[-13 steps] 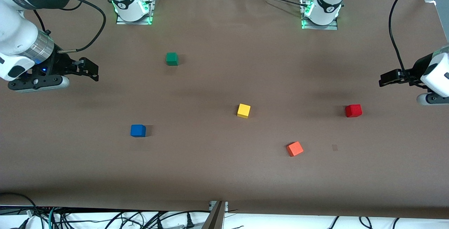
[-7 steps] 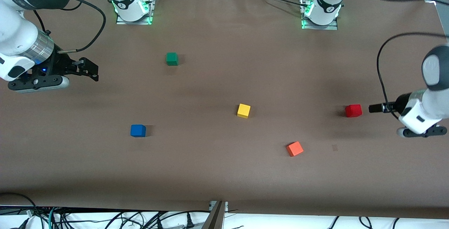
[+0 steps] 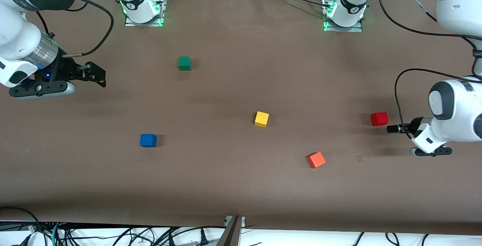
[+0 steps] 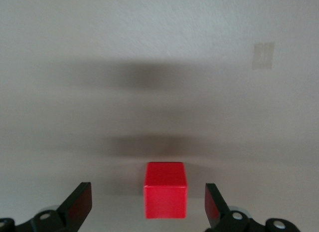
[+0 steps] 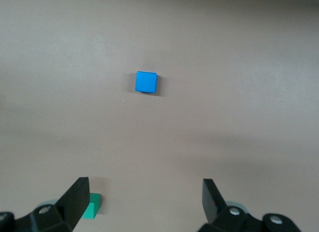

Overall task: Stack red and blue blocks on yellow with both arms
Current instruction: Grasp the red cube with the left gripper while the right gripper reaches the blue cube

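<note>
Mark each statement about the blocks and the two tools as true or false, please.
1. The red block lies between the open fingers of the left tool. True.
2. The blue block sits on the yellow block. False: both lie on the table, apart.
3. The right tool holds the green block. False: it is open, holds nothing and waits at the right arm's end of the table.
4. The orange block lies nearer to the front camera than the yellow block. True.
</note>
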### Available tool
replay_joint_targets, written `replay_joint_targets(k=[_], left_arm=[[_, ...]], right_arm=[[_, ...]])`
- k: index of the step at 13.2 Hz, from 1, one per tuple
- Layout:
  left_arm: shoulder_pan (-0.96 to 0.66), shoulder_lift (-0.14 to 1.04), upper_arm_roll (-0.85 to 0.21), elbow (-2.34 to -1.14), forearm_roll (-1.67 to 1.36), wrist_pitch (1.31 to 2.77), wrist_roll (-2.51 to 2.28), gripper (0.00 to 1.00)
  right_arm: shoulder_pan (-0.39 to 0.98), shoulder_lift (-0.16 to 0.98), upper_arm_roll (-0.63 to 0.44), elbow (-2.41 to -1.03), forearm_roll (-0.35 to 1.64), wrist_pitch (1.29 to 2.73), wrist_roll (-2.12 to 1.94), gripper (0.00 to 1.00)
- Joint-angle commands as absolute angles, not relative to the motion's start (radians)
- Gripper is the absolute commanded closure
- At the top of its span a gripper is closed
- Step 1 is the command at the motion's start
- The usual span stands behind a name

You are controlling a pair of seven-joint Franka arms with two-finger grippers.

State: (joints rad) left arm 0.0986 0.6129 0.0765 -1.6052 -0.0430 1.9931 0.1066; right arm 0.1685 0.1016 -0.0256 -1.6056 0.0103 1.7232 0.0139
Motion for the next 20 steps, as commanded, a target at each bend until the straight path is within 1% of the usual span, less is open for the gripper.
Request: replay_joint_targets(k=[1, 5, 8, 9, 10, 11, 12, 14, 15, 16, 17, 19, 20], left_arm=[[0.095, 0.571, 0.078, -1.716, -0.072, 2.078, 0.127, 0.0], [0.095, 0.531, 0.065, -1.845, -0.072, 2.169, 0.129, 0.0], [0.095, 0.514, 0.061, -1.908, -0.072, 2.201, 0.13, 0.0], [0.095, 0.511, 0.061, -1.914, -0.072, 2.2, 0.129, 0.02], [0.095, 0.509, 0.061, -1.917, -0.072, 2.2, 0.13, 0.26], [0.095, 0.511, 0.061, -1.917, -0.072, 2.2, 0.144, 0.52], [0.095, 0.511, 0.061, -1.917, -0.072, 2.2, 0.149, 0.71], [0.095, 0.509, 0.061, -1.911, -0.072, 2.192, 0.149, 0.99], [0.094, 0.496, 0.06, -1.901, -0.072, 2.184, 0.147, 1.0], [0.081, 0.477, 0.054, -1.893, -0.074, 2.183, 0.143, 1.0], [0.081, 0.462, 0.029, -1.875, -0.074, 2.172, 0.135, 1.0], [0.08, 0.446, -0.04, -1.791, -0.074, 2.102, 0.105, 1.0], [0.077, 0.446, -0.087, -1.723, -0.074, 2.041, 0.056, 1.0]], right_arm=[[0.153, 0.107, -0.015, -1.588, 0.029, 1.706, 0.014, 0.01], [0.155, 0.107, -0.015, -1.586, 0.028, 1.707, 0.012, 0.0], [0.164, 0.107, -0.011, -1.578, 0.034, 1.72, 0.017, 0.0], [0.164, 0.109, -0.009, -1.577, 0.031, 1.72, 0.015, 0.0], [0.163, 0.115, -0.008, -1.578, 0.034, 1.748, 0.003, 0.0], [0.163, 0.186, -0.008, -1.577, 0.032, 1.808, -0.009, 0.0], [0.164, 0.213, -0.009, -1.578, 0.028, 1.807, -0.003, 0.0], [0.153, 0.291, -0.012, -1.572, 0.023, 1.824, -0.006, 0.0], [0.152, 0.36, -0.012, -1.569, 0.028, 1.835, -0.012, 0.0], [0.156, 0.395, -0.012, -1.569, 0.034, 1.848, -0.011, 0.0], [0.161, 0.402, -0.012, -1.569, 0.031, 1.888, -0.012, 0.0], [0.164, 0.463, -0.006, -1.559, 0.031, 1.952, -0.011, 0.01], [0.167, 0.513, -0.006, -1.527, 0.032, 1.991, -0.008, 0.0]])
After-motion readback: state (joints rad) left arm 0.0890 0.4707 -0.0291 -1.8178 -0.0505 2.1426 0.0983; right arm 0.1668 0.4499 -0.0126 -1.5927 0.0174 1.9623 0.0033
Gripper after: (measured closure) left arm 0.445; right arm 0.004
